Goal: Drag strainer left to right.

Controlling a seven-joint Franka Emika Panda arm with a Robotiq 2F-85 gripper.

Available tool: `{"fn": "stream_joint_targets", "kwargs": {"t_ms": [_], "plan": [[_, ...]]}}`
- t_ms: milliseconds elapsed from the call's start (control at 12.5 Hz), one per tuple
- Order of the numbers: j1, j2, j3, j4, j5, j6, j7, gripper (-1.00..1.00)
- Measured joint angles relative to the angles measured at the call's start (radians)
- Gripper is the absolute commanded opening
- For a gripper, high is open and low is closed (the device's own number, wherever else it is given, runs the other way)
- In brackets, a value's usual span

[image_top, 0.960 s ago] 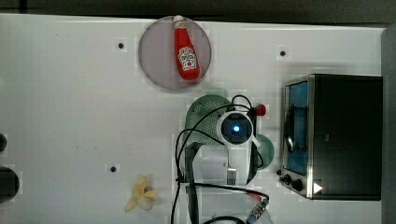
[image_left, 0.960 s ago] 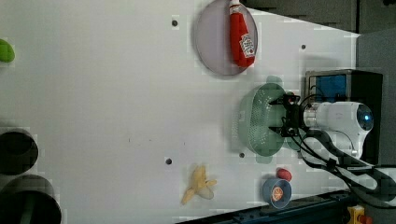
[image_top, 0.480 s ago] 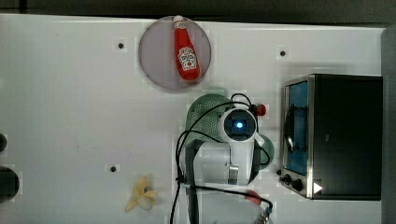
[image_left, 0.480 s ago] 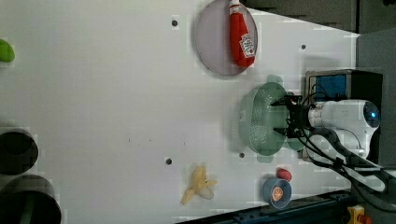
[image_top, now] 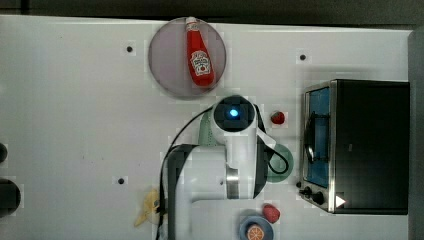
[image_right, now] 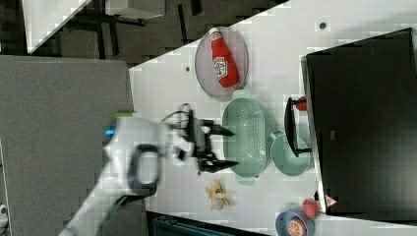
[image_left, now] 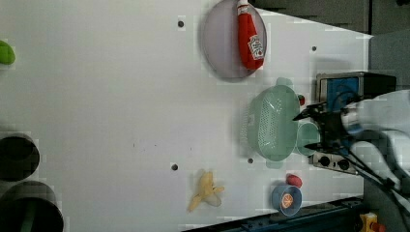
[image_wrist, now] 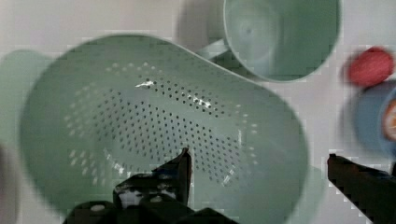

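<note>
The strainer is a pale mint-green oval colander with a holed bowl and tab handles, resting on the white table. It also shows in the right view and in the wrist view. In the top view my arm covers most of it, leaving a sliver of the strainer. My gripper is open and holds nothing. It hovers above the strainer, towards its end near the blue bowl. In the wrist view one finger is over the bowl and the other finger is past the rim.
A round green cup sits against the strainer, with the toaster oven just beyond it. Also on the table are a ketchup bottle on a grey plate, a strawberry, a banana and a blue bowl with an orange slice.
My arm has lifted and drawn back from the strainer, towards the left view's right. The fingers stayed open. The strainer has not moved.
</note>
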Motion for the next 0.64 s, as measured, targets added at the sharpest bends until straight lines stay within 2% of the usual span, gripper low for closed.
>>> {"fn": "stream_joint_targets", "kwargs": {"t_ms": [320,640], "plan": [[0.007,-0.198,0.017,0.209,0.141,-0.198,-0.192,1.00],[-0.011,-0.389,-0.025,0.264,0.180,-0.451,-0.361,1.00]]}}
